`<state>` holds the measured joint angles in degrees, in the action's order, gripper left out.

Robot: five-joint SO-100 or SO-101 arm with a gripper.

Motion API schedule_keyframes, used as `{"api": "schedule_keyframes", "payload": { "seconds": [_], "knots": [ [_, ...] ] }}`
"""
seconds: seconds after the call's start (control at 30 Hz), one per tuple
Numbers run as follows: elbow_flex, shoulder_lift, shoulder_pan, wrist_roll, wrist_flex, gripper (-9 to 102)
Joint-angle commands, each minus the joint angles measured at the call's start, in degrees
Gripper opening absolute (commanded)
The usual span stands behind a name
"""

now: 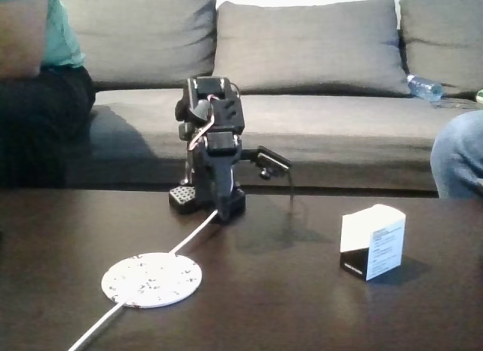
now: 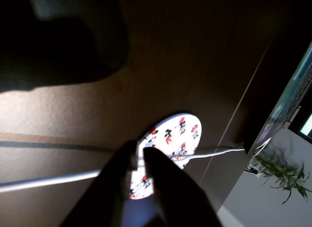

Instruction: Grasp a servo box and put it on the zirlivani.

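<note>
Sitting folded at the far middle of the dark desk (image 1: 302, 306), with my arm (image 1: 210, 147) hunched over its base in the fixed view. My end effector (image 2: 140, 153) enters the wrist view from the bottom edge; its two dark fingers stand close together with only a narrow slit between the tips, and nothing is held.

The servo box (image 1: 372, 241) stands upright on the desk at the right in the fixed view, nearer the camera than my base, with its printed label face turned to the right front and a black band along its bottom. It is well apart from me.

The zirlivani (image 1: 152, 280) lies flat on the desk at the near left in the fixed view, well apart from the box. In the wrist view the zirlivani (image 2: 175, 134) lies beyond my fingertips, its face showing small red and black figures.

A white cable (image 1: 198, 229) runs from my base toward the near left and passes the disc; whether over or under it I cannot tell.

Beyond the desk is a grey sofa (image 1: 317, 56), a plastic bottle (image 1: 424, 87) lying on its seat at the right. A person (image 1: 38, 79) sits at the far left.
</note>
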<state>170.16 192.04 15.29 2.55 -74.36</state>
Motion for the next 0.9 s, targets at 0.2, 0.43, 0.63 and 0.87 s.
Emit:
{"api": "schedule_keyframes", "payload": {
  "seconds": [0.2,0.43,0.63,0.87],
  "knots": [
    [0.0,0.1,0.2,-0.2,-3.8,1],
    [0.0,0.1,-0.1,-0.3,-3.8,1],
    [0.0,0.1,0.4,-0.2,-3.8,1],
    [0.0,0.1,0.4,0.2,-3.6,2]
  ]
}}
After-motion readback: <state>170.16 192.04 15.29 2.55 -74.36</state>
